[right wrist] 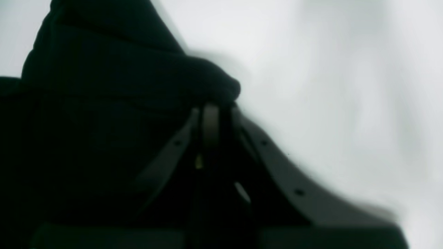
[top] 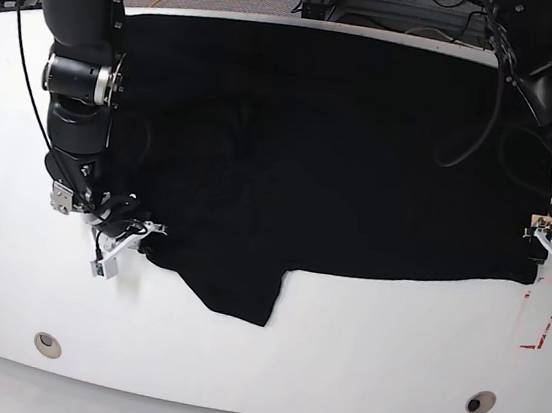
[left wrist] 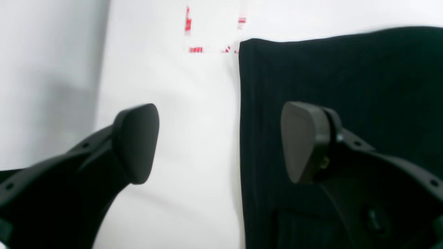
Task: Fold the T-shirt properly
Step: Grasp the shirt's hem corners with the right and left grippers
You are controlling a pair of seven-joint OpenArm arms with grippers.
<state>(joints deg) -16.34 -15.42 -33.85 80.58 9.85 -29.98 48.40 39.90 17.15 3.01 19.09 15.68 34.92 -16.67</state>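
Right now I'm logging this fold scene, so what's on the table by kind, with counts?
T-shirt: 1, black
Grippers: 2, left gripper and right gripper
Red tape markings: 1 outline
Round table holes: 2, and
Total: 6

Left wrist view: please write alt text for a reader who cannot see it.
The left gripper, jaws wide open, hangs over the straight edge of the large black cloth T-shirt, one finger above the white table and one above the cloth. Red tape marks lie beyond the shirt's corner.
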